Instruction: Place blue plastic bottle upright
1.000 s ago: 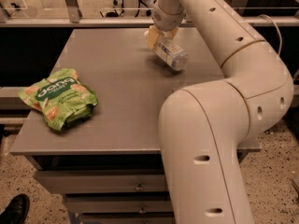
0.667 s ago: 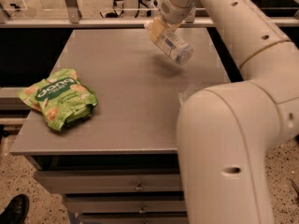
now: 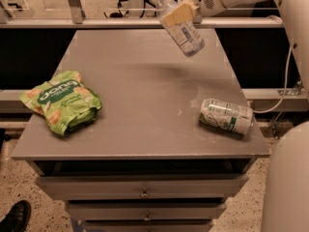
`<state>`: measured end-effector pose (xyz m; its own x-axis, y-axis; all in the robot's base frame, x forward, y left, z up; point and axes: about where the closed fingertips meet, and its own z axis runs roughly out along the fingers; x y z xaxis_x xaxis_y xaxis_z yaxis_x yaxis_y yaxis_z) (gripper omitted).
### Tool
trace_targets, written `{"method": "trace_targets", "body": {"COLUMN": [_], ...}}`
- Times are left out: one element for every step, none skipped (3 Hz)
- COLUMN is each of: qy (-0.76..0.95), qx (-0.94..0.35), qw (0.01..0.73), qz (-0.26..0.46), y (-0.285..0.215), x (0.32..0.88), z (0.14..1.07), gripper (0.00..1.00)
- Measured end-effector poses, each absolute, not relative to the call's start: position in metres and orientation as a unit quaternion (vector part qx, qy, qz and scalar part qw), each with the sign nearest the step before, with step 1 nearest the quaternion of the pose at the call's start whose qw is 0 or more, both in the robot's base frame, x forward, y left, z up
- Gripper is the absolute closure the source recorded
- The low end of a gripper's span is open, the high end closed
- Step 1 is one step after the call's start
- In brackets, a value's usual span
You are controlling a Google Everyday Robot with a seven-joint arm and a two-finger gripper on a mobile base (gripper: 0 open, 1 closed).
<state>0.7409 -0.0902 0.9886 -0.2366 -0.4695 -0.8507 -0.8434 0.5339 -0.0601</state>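
The blue plastic bottle (image 3: 181,29) is a clear bottle with a pale label and a white cap. It hangs tilted in the air above the far right part of the grey table (image 3: 140,95), cap end up toward the far left, base pointing down and right. My gripper (image 3: 177,11) is shut on the bottle's upper part with its tan fingers (image 3: 175,14) across the neck end. The white arm reaches in from the upper right.
A silver-and-green can (image 3: 226,116) lies on its side near the table's right front corner. A green snack bag (image 3: 61,100) lies at the left edge. Drawers sit under the tabletop. A rail runs behind the table. A shoe (image 3: 14,216) shows at bottom left.
The arm has swung up and back, uncovering the right side of the table and the can. The bottle has been lifted higher off the table, still tilted in the gripper.
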Motion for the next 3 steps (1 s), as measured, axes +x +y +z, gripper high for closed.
{"method": "trace_targets", "body": {"qy": [0.685, 0.583, 0.523], "qx": [-0.446, -0.451, -0.45], "qw": [0.511, 0.591, 0.631], "qz": [0.265, 0.328, 0.354], "y": [-0.099, -0.109, -0.116], "x": [0.731, 0.718, 0.708], "z": [0.997, 0.996, 0.99], "gripper": [1.0, 1.0, 1.0]}}
